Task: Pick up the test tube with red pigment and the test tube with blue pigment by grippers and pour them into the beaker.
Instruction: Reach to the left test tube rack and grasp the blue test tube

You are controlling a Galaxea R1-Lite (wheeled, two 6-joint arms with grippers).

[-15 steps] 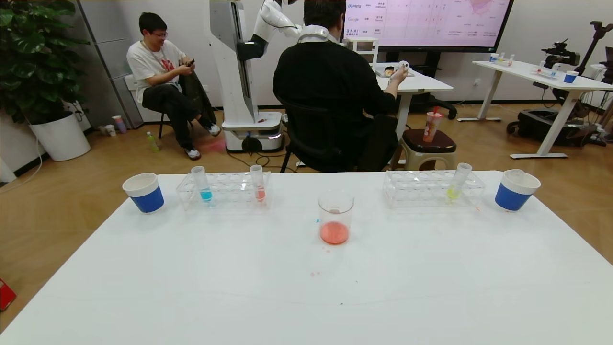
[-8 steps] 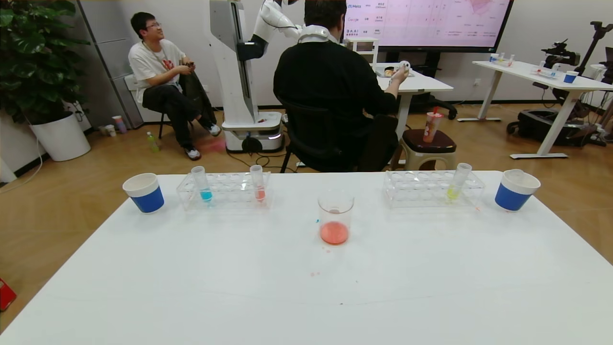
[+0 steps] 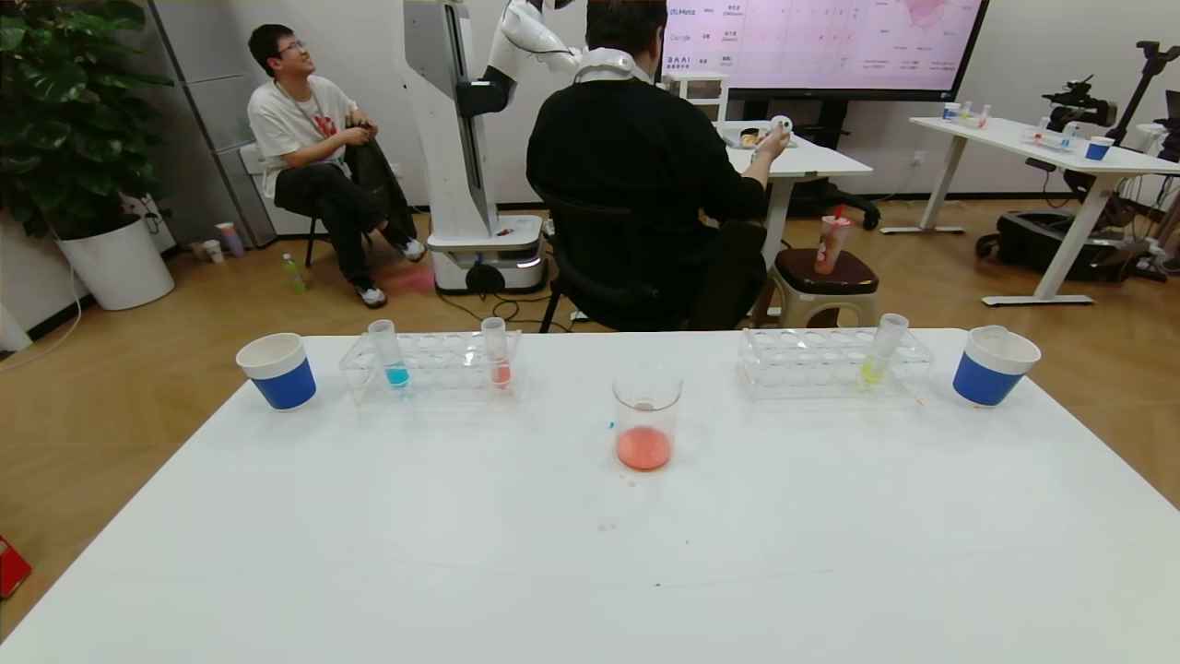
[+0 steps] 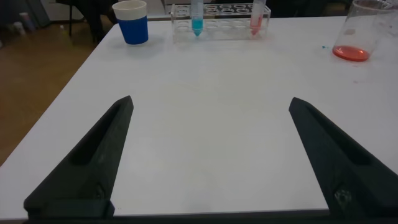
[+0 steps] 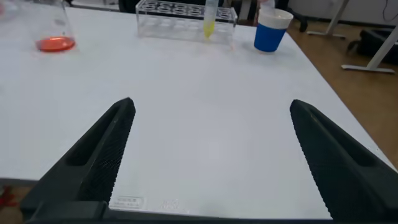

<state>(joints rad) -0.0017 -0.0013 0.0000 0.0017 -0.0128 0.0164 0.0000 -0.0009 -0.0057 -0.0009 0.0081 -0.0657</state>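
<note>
Both tools wide open over the near tabletop (image 3: 590, 553)

Left tool (image 4: 208, 155) and right tool (image 5: 208, 155) hold nothing; blue tube (image 3: 395, 355) and red tube (image 3: 498, 352) stand in 1 rack (image 3: 442, 380), beaker (image 3: 645, 420), seemingly red-filled, nearby.

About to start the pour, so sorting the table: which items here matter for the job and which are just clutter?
Job items:
blue tube and red tube in left rack
beaker, already holding red liquid
left gripper, open
right gripper, open

Lying about:
yellow-green tube
blue cups
</note>
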